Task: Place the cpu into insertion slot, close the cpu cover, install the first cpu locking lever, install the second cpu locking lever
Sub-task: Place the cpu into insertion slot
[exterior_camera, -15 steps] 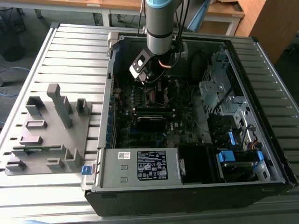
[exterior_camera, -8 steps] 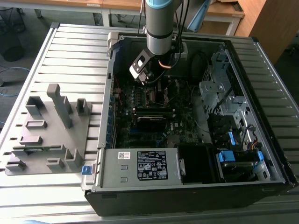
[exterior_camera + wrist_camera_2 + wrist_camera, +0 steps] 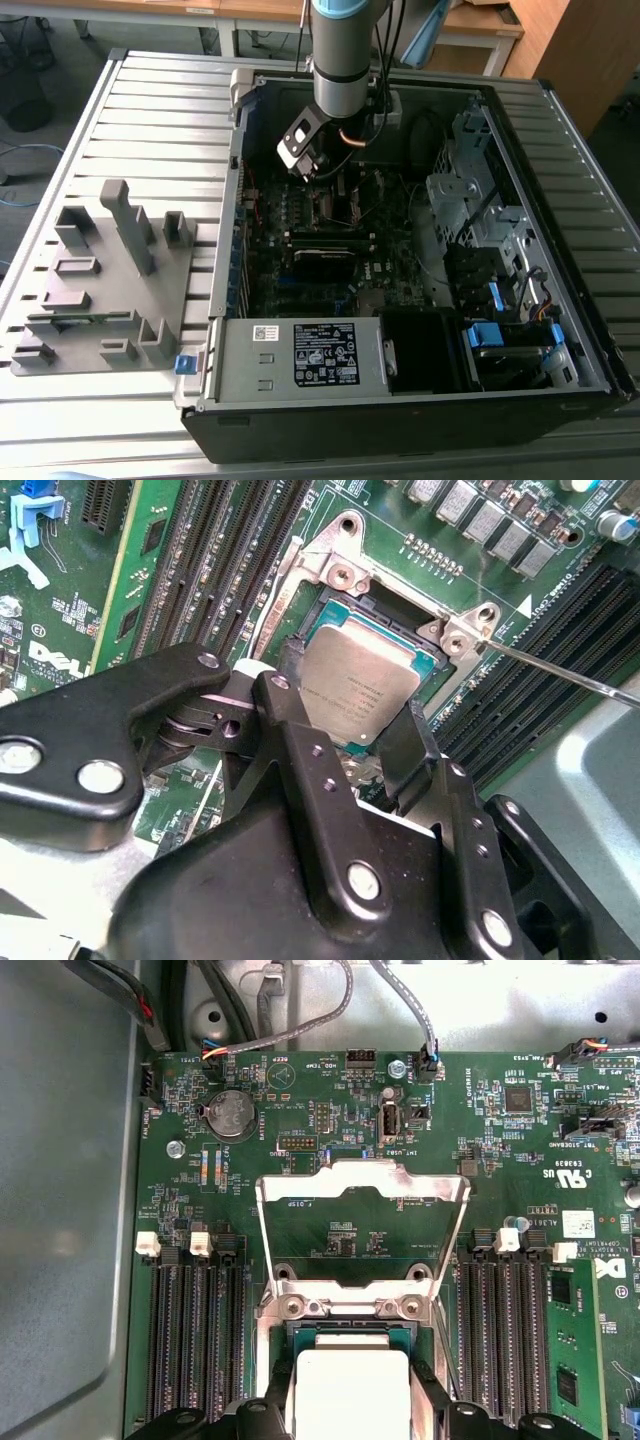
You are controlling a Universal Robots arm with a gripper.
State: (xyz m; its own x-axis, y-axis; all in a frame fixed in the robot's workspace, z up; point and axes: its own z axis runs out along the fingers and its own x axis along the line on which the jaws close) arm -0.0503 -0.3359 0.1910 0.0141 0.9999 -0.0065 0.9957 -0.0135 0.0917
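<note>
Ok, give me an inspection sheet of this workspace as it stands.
Surface: slatted metal table, carrying an open computer case.
Job's things: cpu at the insertion slot on the green board; cpu cover raised open; a locking lever rod lying beside the slot.
Clutter: grey fixture tray on the exterior view's left of the case.
Grippers: claw inside the case, fingers against two opposite edges of the cpu.
Cables: grey cables along the board's edge.
Surroundings: wooden desks beyond the table.
</note>
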